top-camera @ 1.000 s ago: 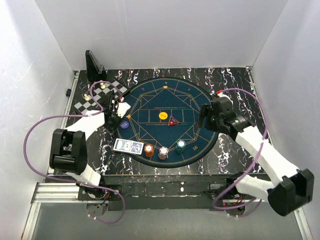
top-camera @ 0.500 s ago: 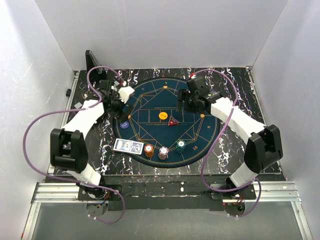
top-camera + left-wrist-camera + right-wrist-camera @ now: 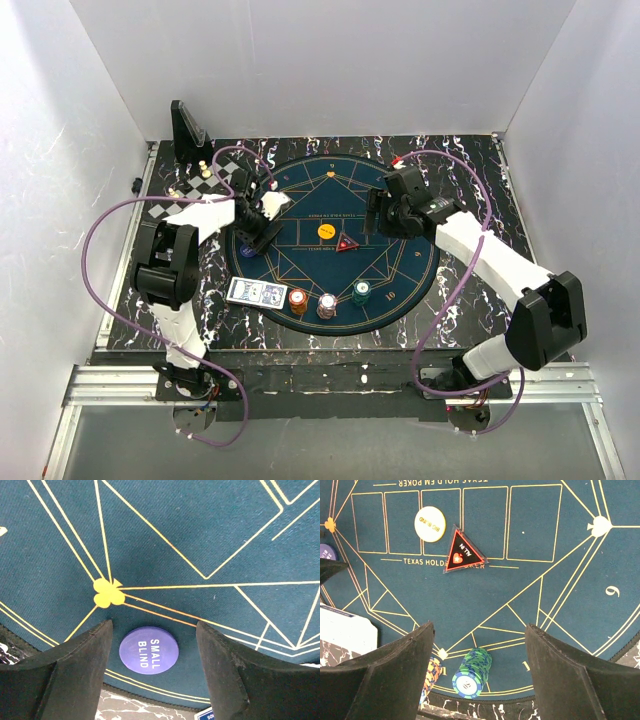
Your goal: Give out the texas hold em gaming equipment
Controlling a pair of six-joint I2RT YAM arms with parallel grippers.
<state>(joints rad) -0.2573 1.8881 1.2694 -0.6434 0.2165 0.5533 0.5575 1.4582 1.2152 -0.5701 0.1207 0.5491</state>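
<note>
Left gripper fingers spread, small blind marker centred between, untouched: lower straight, close evenly on rim. Right gripper fingers parted, empty, hovering.

Left hand and right hand, both agape, tilted downward, well apart.

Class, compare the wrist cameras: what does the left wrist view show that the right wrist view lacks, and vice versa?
Left wrist only: the left gripper, jaws open astride the whole SMALL BLIND marker. Right wrist only: the right gripper, the BIG BLIND marker, the ALL IN triangle, the green chip stack. Both: the blue mat; the right wrist catches only that marker's edge.
</note>
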